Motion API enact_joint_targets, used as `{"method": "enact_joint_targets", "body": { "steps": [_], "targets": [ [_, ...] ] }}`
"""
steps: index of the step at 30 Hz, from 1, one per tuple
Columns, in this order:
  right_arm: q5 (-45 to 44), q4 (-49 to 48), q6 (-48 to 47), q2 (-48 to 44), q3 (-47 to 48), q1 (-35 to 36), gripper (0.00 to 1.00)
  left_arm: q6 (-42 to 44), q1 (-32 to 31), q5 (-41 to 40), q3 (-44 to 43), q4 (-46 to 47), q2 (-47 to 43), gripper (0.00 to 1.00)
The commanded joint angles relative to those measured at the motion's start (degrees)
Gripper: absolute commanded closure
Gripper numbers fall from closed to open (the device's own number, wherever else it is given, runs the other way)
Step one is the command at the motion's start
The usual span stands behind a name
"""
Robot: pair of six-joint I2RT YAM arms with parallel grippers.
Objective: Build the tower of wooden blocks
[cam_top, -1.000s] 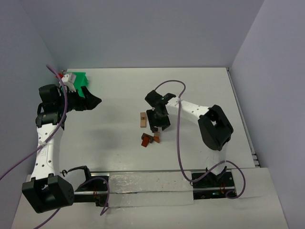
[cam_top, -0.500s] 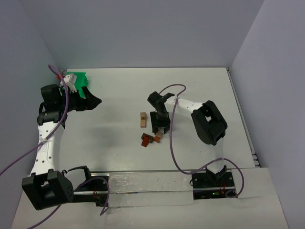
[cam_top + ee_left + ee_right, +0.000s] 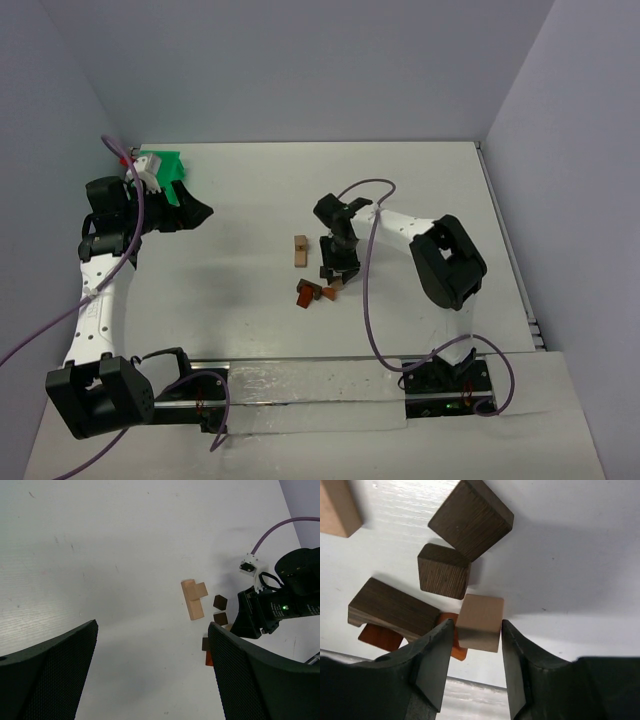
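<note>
Between right gripper (image 3: 476, 630) fingers the tan cube (image 3: 480, 621) is pinched; touching reddish-brown block (image 3: 380, 637) could be dragged along on lifting

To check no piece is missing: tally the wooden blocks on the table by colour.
Light tan blocks: 3
Dark brown blocks: 3
Reddish-brown blocks: 2, one partly hidden under a dark one
Total: 8
</note>
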State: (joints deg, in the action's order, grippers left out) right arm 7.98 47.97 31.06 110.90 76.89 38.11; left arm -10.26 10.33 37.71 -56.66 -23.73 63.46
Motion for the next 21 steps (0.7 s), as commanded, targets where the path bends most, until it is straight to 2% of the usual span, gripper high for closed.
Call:
{"method": "enact_joint_targets", "body": {
  "steps": [1, 7, 10, 12, 21],
  "targets": [
    [-0.7, -1.1, 0.1, -4.5, 0.3, 0.5, 0.58, -0.4, 0.2, -0.2, -0.1, 2.5, -0.7, 0.04],
    [-3.9, -0.2, -0.6, -7.8, 2.6, 3.5, 0.81, 0.0, 0.2, -0.9, 0.0, 2.0, -1.3, 0.04],
    [-5.6, 2.2, -0.9, -7.8, 6.4, 4.3, 0.95, -0.3, 0.2, -1.3, 0.0, 1.9, -1.3, 0.04],
    [-5.8, 4.3, -1.1, -6.6, 10.3, 4.8, 1.0, -0.8, 0.2, -1.5, 0.0, 2.3, -1.3, 0.04],
    [-5.8, 8.4, 1.5, 0.6, 23.6, 6.6, 1.0, -0.8, 0.2, -4.2, -0.9, 1.4, -1.7, 0.03]
  ]
}}
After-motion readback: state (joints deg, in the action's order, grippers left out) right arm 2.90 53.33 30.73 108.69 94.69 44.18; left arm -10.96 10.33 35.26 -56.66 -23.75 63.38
